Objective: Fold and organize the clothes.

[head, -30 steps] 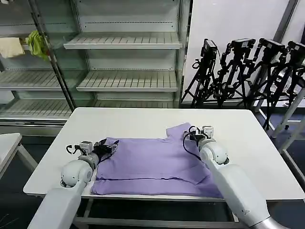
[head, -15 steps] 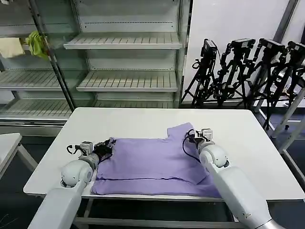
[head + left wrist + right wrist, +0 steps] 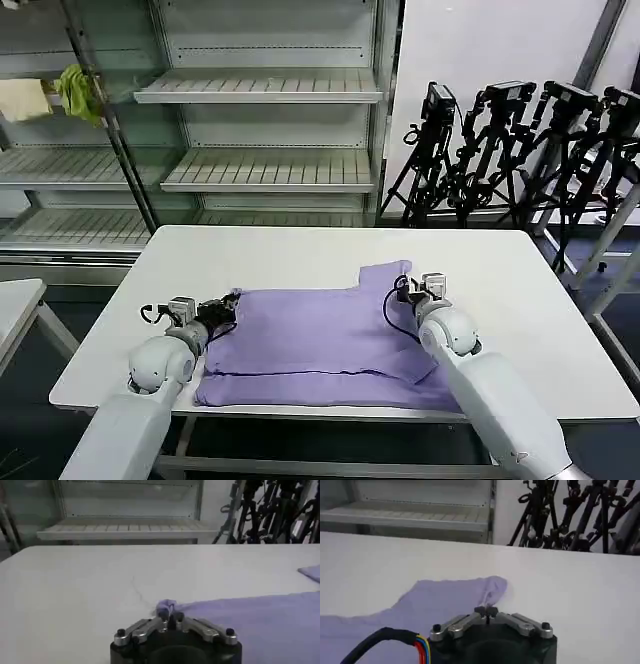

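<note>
The lavender T-shirt [image 3: 320, 345] lay spread on the white worktop [image 3: 300, 255], toward its near edge, plain side up. A fold ran across the cloth close to the near hem, and one sleeve stuck out at the far right corner of the garment.

The left end effector [image 3: 222, 309] sat low on the worktop at the shirt's far left corner. In the left wrist view its fingers were closed together on a small bunched nub of purple fabric [image 3: 165, 608], with the rest of the shirt trailing off to one side over the bare white surface.

The right end effector [image 3: 412, 288] rested at the shirt's far right, at the sleeve. The right wrist view showed the right end effector [image 3: 487, 612] with its fingertips pressed together on the edge of the sleeve [image 3: 455, 597], which lay flat on the worktop beyond it.

Both arms reached in from the near side, the left arm along the shirt's left edge and the right arm crossing over the shirt's near right corner.

Behind the worktop stood a metal shelving unit [image 3: 265, 130], with a yellow-green cloth [image 3: 78, 92] and a cream cloth [image 3: 22, 98] hanging at its left end. A row of black tripods [image 3: 520, 150] stood to the right against the wall.
</note>
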Tool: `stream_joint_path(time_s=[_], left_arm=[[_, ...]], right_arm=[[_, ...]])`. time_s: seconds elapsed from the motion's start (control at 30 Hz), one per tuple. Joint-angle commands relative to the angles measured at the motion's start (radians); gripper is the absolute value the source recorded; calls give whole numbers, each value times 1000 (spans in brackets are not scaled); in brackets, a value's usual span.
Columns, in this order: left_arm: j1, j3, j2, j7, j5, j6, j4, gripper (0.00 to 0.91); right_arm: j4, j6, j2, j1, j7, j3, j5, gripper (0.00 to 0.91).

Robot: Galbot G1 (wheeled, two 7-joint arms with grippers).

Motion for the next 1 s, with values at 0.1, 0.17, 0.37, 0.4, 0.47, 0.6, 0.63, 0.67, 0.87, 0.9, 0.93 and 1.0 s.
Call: stream_joint_path(time_s=[0.1,0.17,0.37,0.4,0.47,0.6,0.63,0.67,0.87,0.9,0.93,1.0], left_arm=[[8,-5,3,2,3,0,-13,0],[12,-6,4,2,3,0,-16,0],[18,-11,4,2,4,-5,-29,0],[19,-12,4,2,5,-6,-31,0],[19,-17,3,2,5,-9,-37,0],[24,-26,7,2,1,-9,-53,0],[27,-30,8,2,0,-9,-57,0],[30,-32,10,2,0,-9,-60,0],[49,-43,14,3,-1,-9,-85,10],[53,-45,14,2,-1,-8,-89,10],[57,-48,15,2,-2,-8,-96,0],[64,-54,17,2,-4,-8,-105,10]], right_arm=[[4,-2,0,-4,-1,-1,-2,0],[6,-1,1,-5,-2,-1,-4,0],[18,-1,6,-12,-8,4,-14,0],[21,-1,7,-12,-9,5,-15,0],[36,3,8,-16,-12,13,-16,0],[75,1,3,-28,-8,32,-13,0],[99,-1,-2,-35,-6,40,-10,0],[113,-1,-5,-39,-6,44,-8,0],[175,-1,-33,-55,-2,72,9,0],[181,-1,-36,-57,-1,77,10,0],[191,-1,-41,-61,-2,85,11,0],[203,-1,-49,-66,-1,95,18,0]])
